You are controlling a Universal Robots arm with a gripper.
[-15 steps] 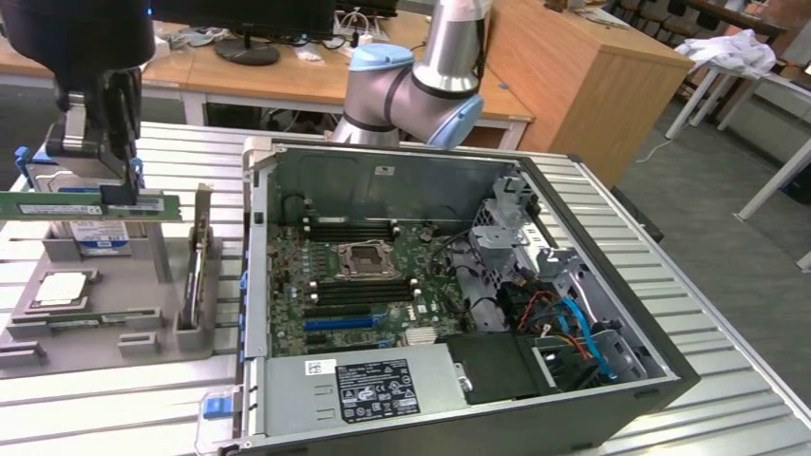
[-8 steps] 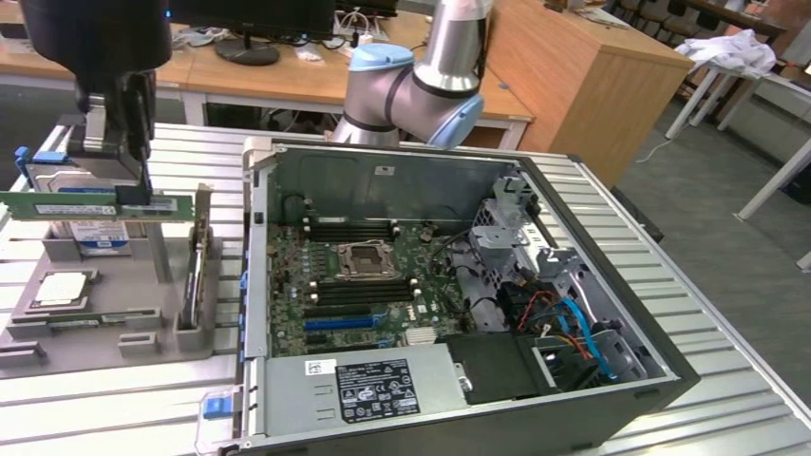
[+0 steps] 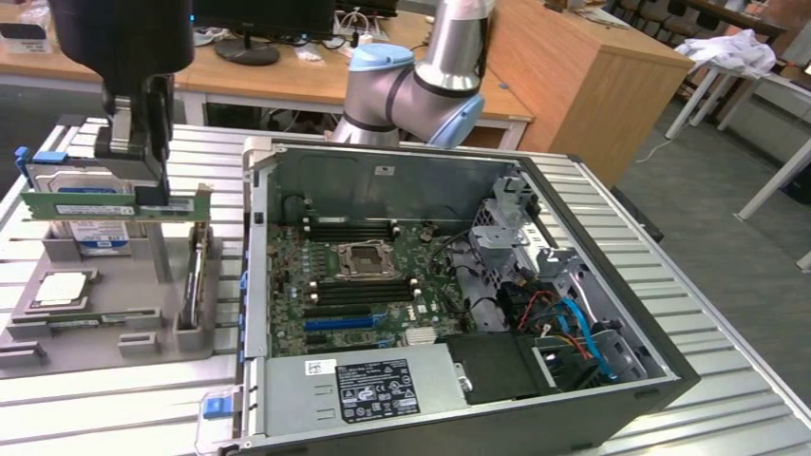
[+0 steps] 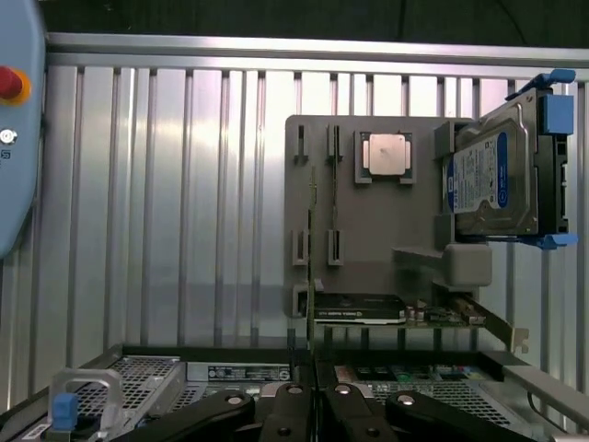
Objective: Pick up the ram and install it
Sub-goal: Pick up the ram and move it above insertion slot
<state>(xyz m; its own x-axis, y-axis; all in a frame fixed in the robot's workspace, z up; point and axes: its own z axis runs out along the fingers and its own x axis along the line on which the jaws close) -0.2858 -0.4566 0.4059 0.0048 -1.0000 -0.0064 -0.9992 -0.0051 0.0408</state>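
In the exterior view, the gripper point(image 3: 152, 198) hangs at the upper left of the frame. Its fingers are clamped on the ram point(image 3: 83, 204), a green stick held level and on edge above the grey parts holder point(image 3: 38, 353). The holder rests on the ribbed metal counter point(image 3: 709, 313). It carries a hard drive point(image 3: 95, 237) standing upright just behind the ram, a processor point(image 3: 57, 290) lying flat in a square recess, and a graphics card point(image 3: 197, 275) on edge along the side nearest the case. The open computer case point(image 3: 609, 394) takes up the middle of the frame. Inside it lies the motherboard point(image 3: 330, 304), with a processor socket point(image 3: 367, 256) between rows of black memory slots point(image 3: 355, 228), and a power supply point(image 3: 367, 389) sits at the lower edge.

In the wrist view, the fingers point(image 4: 285, 414) pinch the ram point(image 4: 310, 276), seen edge-on as a thin line crossing the holder point(image 4: 368, 221). The holder's recess contains the processor point(image 4: 385, 154), its end bay holds the hard drive point(image 4: 492, 180), and the graphics card point(image 4: 363, 308) lies along the edge nearest the case.
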